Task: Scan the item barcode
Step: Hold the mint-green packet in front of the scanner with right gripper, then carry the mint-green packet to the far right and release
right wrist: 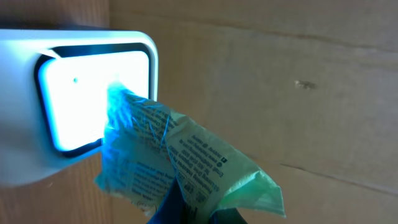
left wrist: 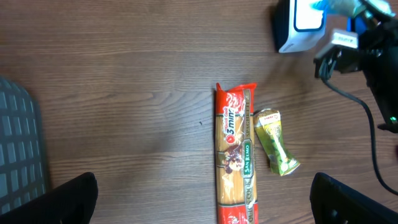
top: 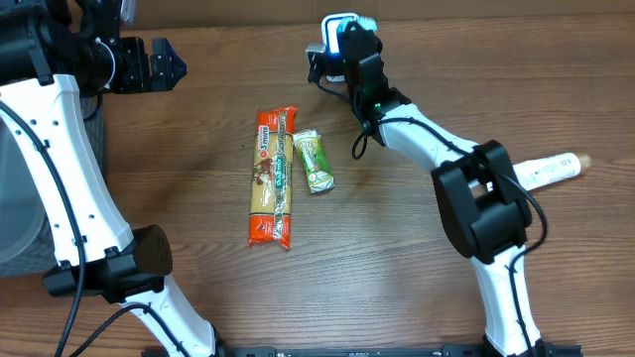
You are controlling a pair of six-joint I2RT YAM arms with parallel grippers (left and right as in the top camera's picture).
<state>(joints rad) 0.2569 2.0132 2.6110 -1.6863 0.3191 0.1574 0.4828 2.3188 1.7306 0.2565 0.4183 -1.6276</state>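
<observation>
Crumpled green packet [right wrist: 186,162] is at the far side of the table, right of centre. It is pinched in the right gripper [top: 342,48] and held in front of the glowing window of the white scanner [top: 342,25]. Its printed side faces the wrist camera (the print is too small to read, and no barcode can be picked out).

From the left, a grey ribbed object [left wrist: 18,149] shows at the left edge. At the far left, the left gripper [top: 171,64] hovers above the bare wood of the table [top: 198,139], jaws spread wide with nothing between them.

Near the middle lies a long orange pasta packet [top: 272,178], running lengthwise from far to near. Just beside it on the right is a small green sachet [top: 314,161], slightly tilted (whether the two touch I cannot tell).

Further right and farther back stands the scanner, its window lit bluish white, with the crumpled packet overlapping that window in the right wrist view. The right gripper's jaws are pressed together on the packet's lower end, and only a sliver of them shows at the bottom of that view.

At the far right a white tube [top: 548,169] lies on the table, well apart from the packets and partly behind the right arm.
</observation>
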